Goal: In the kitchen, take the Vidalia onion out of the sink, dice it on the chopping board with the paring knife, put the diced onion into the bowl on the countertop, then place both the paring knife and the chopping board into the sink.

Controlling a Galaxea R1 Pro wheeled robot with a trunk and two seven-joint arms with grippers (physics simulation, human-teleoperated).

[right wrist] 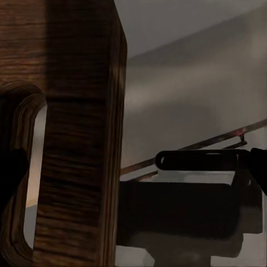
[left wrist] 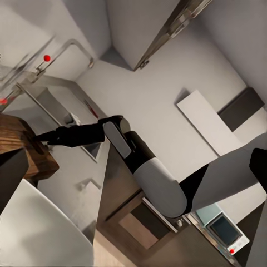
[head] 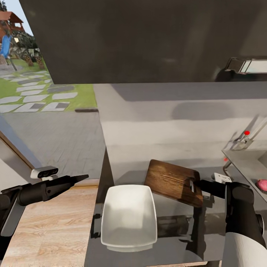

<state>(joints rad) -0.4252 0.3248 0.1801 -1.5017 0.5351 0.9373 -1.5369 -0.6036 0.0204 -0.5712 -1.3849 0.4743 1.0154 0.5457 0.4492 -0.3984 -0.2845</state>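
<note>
The dark brown chopping board (head: 170, 180) lies on the countertop (head: 178, 241), just behind the empty white bowl (head: 128, 218). My right gripper (head: 202, 184) is at the board's slot end, open, with its fingers on either side of the board (right wrist: 83, 111). A pinkish round onion (head: 262, 184) sits in the steel sink (head: 241, 159) at the far right. In the left wrist view a slim reddish piece, seemingly the paring knife (left wrist: 89, 105), lies on the grey steel beyond my right arm. My left gripper (head: 84, 177) hangs open over the wooden floor, left of the counter and apart from everything.
A dark wall cabinet (head: 148, 37) hangs over the counter. The chrome tap (head: 256, 129) with a red knob stands behind the sink. The counter's left end (head: 97, 207) drops to wooden floor (head: 48, 230). A window at the left looks onto a garden.
</note>
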